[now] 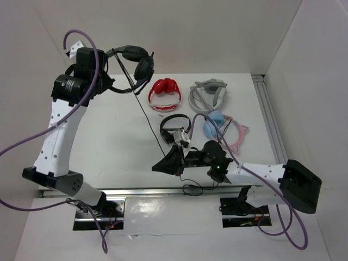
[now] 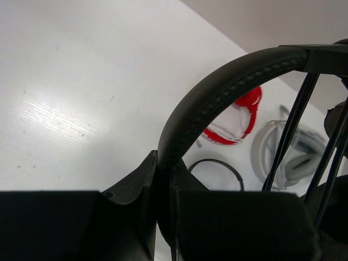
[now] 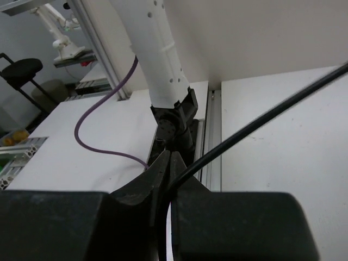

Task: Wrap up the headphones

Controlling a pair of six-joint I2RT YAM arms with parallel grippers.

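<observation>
Top external: right gripper (image 1: 163, 164) is held up at about 6 o'clock above the table (image 1: 114, 136), just ahead of the arm bases. Right wrist view shows its fingers pinched fully together on the thin cable (image 3: 261, 119), which runs out between them toward 2 o'clock. My read: it's anchoring the cable's lower run so the line is taut and can be wound. From there the cable goes straight up-table to 11 o'clock, where the headphones (image 1: 136, 57) hang in the air, carried by the left gripper (image 2: 163, 176). Left wrist view: jaws closed tight across the padded headband (image 2: 217, 92). Probably lifted so the cable clears the spares lying between: small black pair (image 1: 175, 126) near centre, blue-pink cat-ear pair (image 1: 223, 130) at 3 o'clock, red pair (image 1: 165, 93) and grey pair (image 1: 208, 95) toward 12 to 1 o'clock.
</observation>
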